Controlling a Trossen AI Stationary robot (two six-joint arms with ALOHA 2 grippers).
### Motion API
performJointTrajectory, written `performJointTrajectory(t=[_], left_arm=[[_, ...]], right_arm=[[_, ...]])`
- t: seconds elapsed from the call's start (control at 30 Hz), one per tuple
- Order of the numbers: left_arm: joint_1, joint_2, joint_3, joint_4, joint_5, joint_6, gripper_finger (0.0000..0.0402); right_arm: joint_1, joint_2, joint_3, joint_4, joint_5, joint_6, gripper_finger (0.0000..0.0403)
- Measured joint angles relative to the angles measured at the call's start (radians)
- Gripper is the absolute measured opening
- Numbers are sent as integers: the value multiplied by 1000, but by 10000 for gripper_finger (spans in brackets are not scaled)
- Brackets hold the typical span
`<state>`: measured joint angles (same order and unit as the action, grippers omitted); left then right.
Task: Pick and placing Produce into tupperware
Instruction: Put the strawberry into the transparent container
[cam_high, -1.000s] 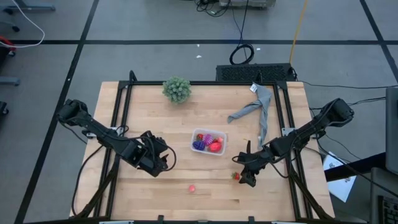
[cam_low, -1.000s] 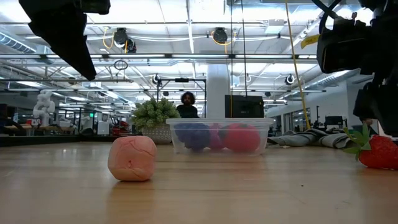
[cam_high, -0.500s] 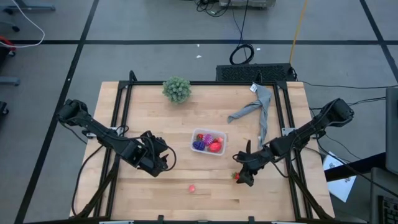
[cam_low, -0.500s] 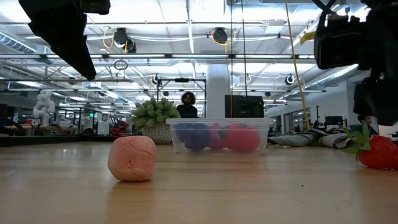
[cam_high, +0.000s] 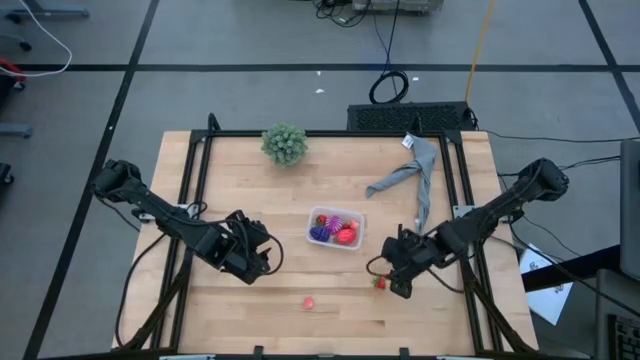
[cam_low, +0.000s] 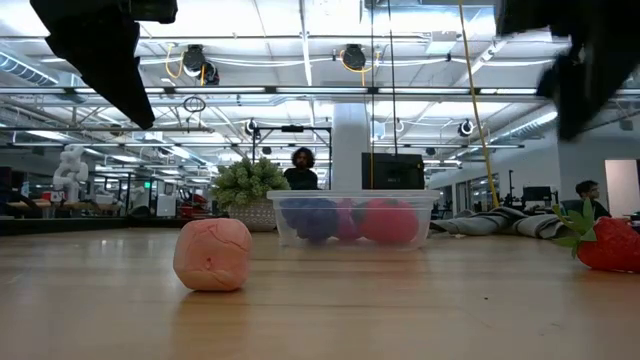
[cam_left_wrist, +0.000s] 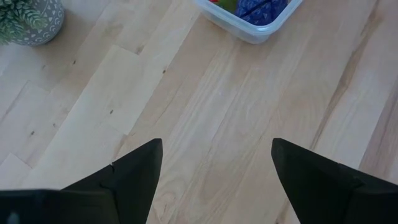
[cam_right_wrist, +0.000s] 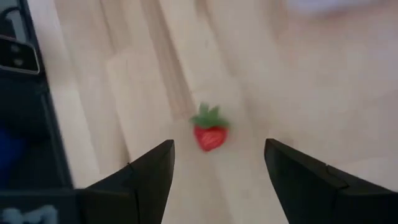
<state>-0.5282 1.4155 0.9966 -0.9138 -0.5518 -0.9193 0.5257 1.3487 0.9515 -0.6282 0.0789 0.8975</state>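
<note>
Two fingers (cam_right_wrist: 217, 180) spread, above strawberry (cam_right_wrist: 209, 132)

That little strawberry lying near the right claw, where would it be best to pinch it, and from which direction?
Probably from above, pinching the red body rather than the green leaves. The strawberry lies loose on the bare table, nothing crowding it, and its body is the widest, firmest-looking part. The right gripper is already open with the berry in line between its fingers, so a straight descent should work.

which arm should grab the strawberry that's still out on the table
The right. Its gripper hangs open just beside the strawberry, which lies in line between its fingers. The left gripper waits on the far side of the tupperware.
</note>
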Motion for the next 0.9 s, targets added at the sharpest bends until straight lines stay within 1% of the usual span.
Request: performJointTrajectory(t=[0.1, 0.13, 0.2, 0.37, 0.57, 0.63, 0.8, 0.9], left_arm=[[0, 0, 0, 0, 0, 0, 308], [0, 0, 0, 0, 0, 0, 308], [-1, 0, 0, 0, 0, 0, 308], [-6, 0, 0, 0, 0, 1, 308], [-5, 0, 0, 0, 0, 1, 308], [-5, 0, 0, 1, 0, 1, 308], [-5, 0, 0, 2, 0, 1, 308], [-5, 0, 0, 2, 0, 6, 308]], right_arm=[[36, 14, 118, -133, 133, -50, 242], [44, 25, 141, -151, 159, -58, 242], [53, 55, 159, -182, 177, -68, 242], [52, 190, 157, -280, 125, -13, 242], [52, 317, 177, -264, 101, -27, 242], [52, 338, 181, -260, 102, -30, 242], [52, 363, 182, -173, 102, -62, 242], [53, 364, 183, -178, 102, -65, 242]])
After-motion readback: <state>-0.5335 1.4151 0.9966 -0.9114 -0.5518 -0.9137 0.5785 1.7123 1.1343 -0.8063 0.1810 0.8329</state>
